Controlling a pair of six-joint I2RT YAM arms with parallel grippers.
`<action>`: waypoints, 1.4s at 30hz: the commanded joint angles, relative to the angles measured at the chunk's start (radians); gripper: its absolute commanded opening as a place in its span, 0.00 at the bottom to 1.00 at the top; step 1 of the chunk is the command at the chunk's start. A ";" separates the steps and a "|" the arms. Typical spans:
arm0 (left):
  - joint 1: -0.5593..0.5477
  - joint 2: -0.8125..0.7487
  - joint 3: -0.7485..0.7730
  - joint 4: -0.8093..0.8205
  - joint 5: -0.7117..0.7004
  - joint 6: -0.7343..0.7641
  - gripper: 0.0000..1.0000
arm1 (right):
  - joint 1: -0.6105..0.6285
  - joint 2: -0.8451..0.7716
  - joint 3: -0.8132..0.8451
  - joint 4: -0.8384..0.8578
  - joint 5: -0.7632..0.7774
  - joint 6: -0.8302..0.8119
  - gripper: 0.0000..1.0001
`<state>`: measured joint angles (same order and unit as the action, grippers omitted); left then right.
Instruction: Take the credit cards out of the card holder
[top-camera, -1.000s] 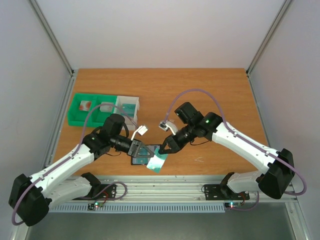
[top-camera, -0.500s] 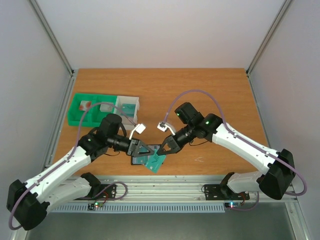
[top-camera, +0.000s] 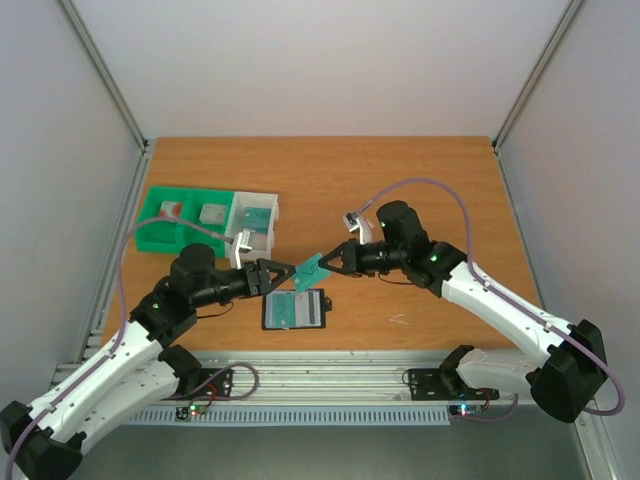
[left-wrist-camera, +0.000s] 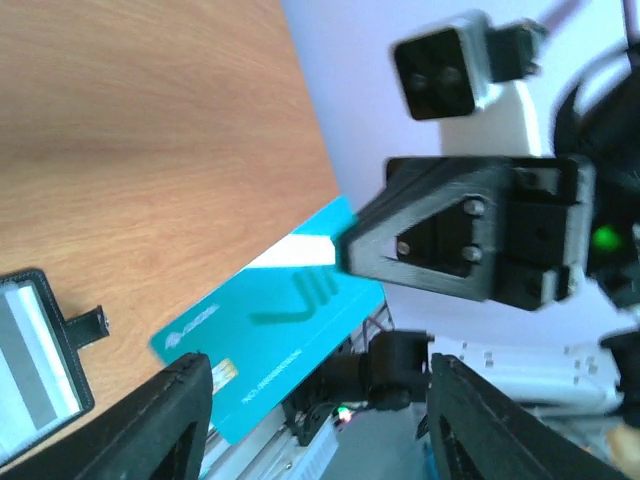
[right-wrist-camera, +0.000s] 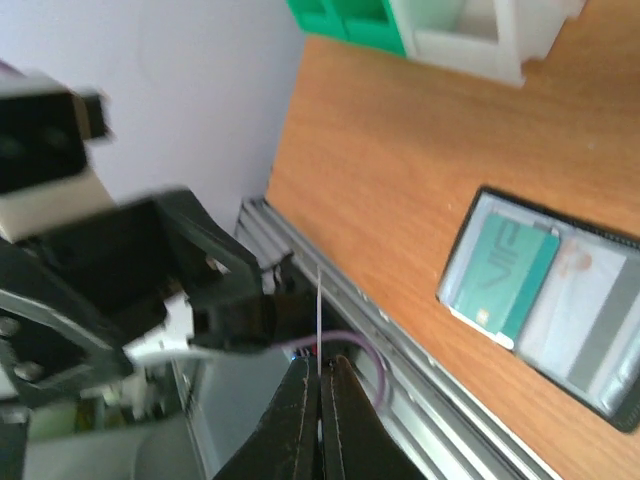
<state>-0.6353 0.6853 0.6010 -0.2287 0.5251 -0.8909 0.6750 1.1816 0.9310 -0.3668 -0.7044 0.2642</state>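
Your right gripper (top-camera: 324, 264) is clamped on a teal card (top-camera: 310, 268), pinching it by one end. The card hangs tilted in the air, clear of the surface (top-camera: 400, 180), between the two grippers. From the right wrist you see it edge-on, a thin pale line rising out of the pressed-together fingers. Your left gripper (top-camera: 283, 277) faces it from the left with fingers spread apart and nothing between them. Its tips are just beside the card's free end; contact cannot be told. The holder (top-camera: 266, 312) lies open and flat on the surface, below the held card and near the front edge. A second teal card (right-wrist-camera: 505, 275) sits in one pocket and a grey-striped card (right-wrist-camera: 600, 335) in the other. A tab (left-wrist-camera: 95, 322) sticks out of one edge. The green tray (top-camera: 165, 238) and white tray (top-camera: 256, 195) stand side by side at far left, apart from the holder.
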 joint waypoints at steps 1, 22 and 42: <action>0.002 -0.017 -0.063 0.170 -0.100 -0.178 0.62 | 0.000 -0.055 -0.062 0.258 0.152 0.274 0.01; 0.002 0.070 -0.147 0.498 -0.158 -0.384 0.41 | 0.001 -0.100 -0.176 0.535 0.271 0.502 0.01; 0.021 0.071 -0.154 0.488 -0.175 -0.341 0.00 | 0.001 -0.075 -0.215 0.544 0.214 0.494 0.12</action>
<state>-0.6308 0.7567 0.4561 0.2085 0.3618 -1.2781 0.6731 1.1069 0.7296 0.1726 -0.4599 0.7723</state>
